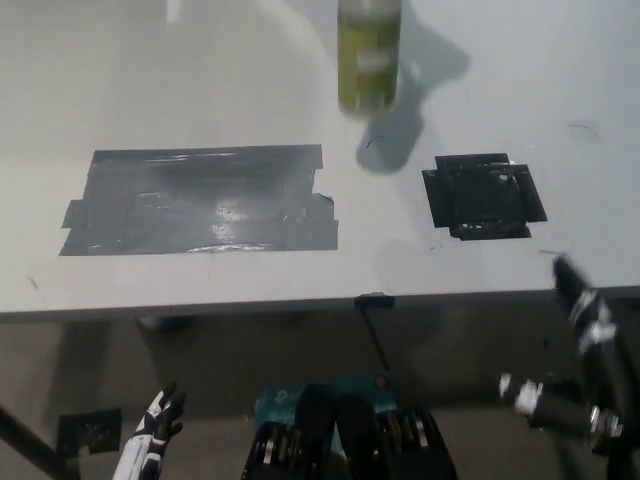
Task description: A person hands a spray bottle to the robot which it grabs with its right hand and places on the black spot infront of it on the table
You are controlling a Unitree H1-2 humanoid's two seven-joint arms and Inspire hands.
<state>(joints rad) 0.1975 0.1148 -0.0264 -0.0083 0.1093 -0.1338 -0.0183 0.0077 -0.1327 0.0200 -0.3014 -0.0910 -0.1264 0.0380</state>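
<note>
Hovering at the top middle of the frame, the spray bottle (370, 55) comes in blurred, yellow-green, its top cut off by the upper edge, shadow falling to its right on the white table (560, 90). Right of centre lies the black spot (484, 196), a small taped square with bare tabletop all round it, well apart from the bottle. Left of it, a big grey tape patch (200, 200) stretches wide. The table's near edge runs straight across the middle of the frame. Below it, lower right, the black right hand (580, 350) sits blurred, fingers spread and holding nothing. Lower left corner, the white left hand (155, 430) rests low, whether spread or closed I cannot tell.
</note>
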